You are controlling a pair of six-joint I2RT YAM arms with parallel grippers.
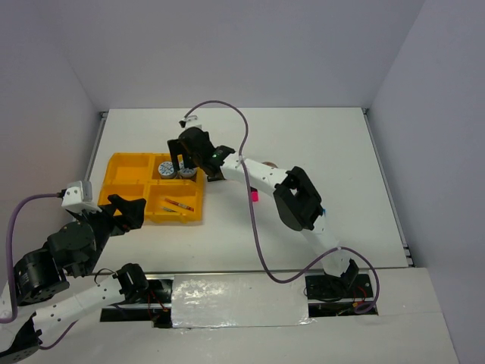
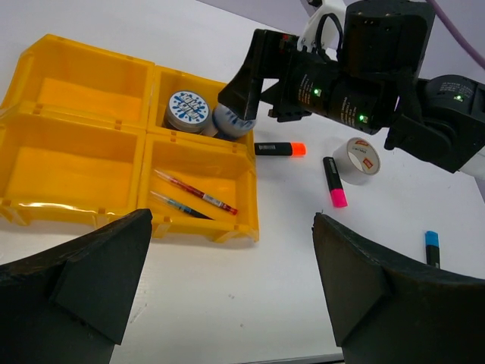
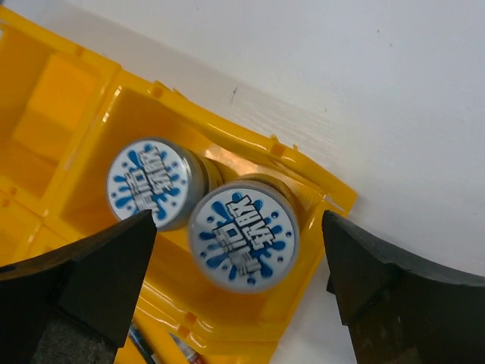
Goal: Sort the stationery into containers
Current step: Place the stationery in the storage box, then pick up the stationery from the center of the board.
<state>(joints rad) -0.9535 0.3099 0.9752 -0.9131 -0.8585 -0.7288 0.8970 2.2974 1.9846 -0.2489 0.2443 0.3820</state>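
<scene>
The yellow-orange tray (image 1: pixel 125 168) lies at the left of the table. Two blue-white lidded tins (image 3: pixel 148 182) (image 3: pixel 243 232) lie side by side in its far right compartment. My right gripper (image 3: pixel 239 220) hovers just above them, open, its fingers well clear on either side of the right-hand tin. A red pen (image 2: pixel 195 192) and a blue pen (image 2: pixel 176 205) lie in the near right compartment. My left gripper (image 2: pixel 232 218) is open and empty over the table, just near of the tray (image 2: pixel 76 171).
Right of the tray on the table lie a black marker with an orange cap (image 2: pixel 279 149), a pink highlighter (image 2: pixel 335 182), a grey tape ring (image 2: pixel 357 160) and a blue-capped marker (image 2: pixel 432 249). The right arm (image 1: pixel 261 176) stretches across above them. The two left compartments hold nothing.
</scene>
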